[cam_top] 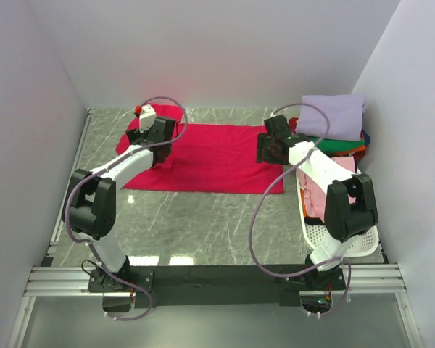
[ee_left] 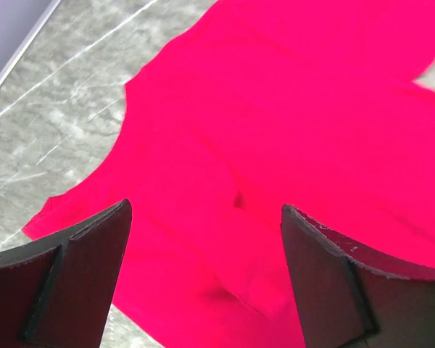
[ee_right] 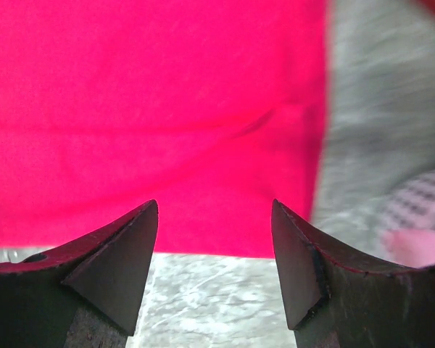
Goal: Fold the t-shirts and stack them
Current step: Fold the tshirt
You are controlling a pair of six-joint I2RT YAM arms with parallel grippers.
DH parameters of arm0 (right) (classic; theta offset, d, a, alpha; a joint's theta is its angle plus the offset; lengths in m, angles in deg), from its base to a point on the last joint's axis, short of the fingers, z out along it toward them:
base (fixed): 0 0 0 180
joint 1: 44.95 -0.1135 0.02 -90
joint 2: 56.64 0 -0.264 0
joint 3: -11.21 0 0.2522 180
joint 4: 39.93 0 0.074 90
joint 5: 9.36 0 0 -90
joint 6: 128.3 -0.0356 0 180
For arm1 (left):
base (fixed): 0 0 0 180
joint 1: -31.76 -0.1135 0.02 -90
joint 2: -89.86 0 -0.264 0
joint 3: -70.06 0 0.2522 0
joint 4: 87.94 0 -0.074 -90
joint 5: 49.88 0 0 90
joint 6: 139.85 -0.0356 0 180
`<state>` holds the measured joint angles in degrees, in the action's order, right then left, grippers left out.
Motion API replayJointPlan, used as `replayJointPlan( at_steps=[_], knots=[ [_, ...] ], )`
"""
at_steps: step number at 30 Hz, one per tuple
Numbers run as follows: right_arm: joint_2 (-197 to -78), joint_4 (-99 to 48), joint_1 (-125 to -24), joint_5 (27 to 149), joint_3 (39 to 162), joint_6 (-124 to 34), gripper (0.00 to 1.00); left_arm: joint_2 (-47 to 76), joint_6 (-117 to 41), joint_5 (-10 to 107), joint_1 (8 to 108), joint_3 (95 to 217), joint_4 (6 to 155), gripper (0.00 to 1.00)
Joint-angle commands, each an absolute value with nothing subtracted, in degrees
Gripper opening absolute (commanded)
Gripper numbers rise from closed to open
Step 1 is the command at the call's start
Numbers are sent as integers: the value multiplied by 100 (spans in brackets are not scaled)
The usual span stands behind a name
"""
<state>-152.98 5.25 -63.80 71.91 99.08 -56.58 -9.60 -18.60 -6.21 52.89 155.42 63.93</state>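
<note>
While the left fingers [ee_left: 80,275] and right fingers [ee_right: 109,268] hang spread and empty, the crimson t-shirt [cam_top: 210,156] lies flat, lengthwise left-to-right.

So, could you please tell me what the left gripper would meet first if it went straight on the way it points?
The red shirt. The left gripper points down at it, fingers open with nothing between them; how far off the cloth is I cannot tell.
</note>
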Motion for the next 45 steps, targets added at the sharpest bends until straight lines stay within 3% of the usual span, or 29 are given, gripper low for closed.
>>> replayJointPlan(
  at_steps=[1, 11, 21, 35, 45],
  knots=[
    [-15464, 293, -6534, 7581, 9766, -5737, 70, -718, -1733, -375, 4961, 15256, 6537, 89],
    [-15649, 91, -6657, 7836, 9730, -5763, 70, -744, -1750, 170, 4047, 14816, 6520, 86],
    [-15798, -6, -6710, 7915, 9731, -5684, 70, -1034, -1777, 1392, 3906, 14772, 6714, 62],
    [-15702, -41, -6710, 7845, 9581, -5667, 70, -1447, -1786, 1858, 3686, 14798, 6837, 51],
    [-15623, -15, -6710, 7818, 9484, -5667, 70, -1500, -1803, 1893, 3563, 14851, 6757, 37]
  ],
)
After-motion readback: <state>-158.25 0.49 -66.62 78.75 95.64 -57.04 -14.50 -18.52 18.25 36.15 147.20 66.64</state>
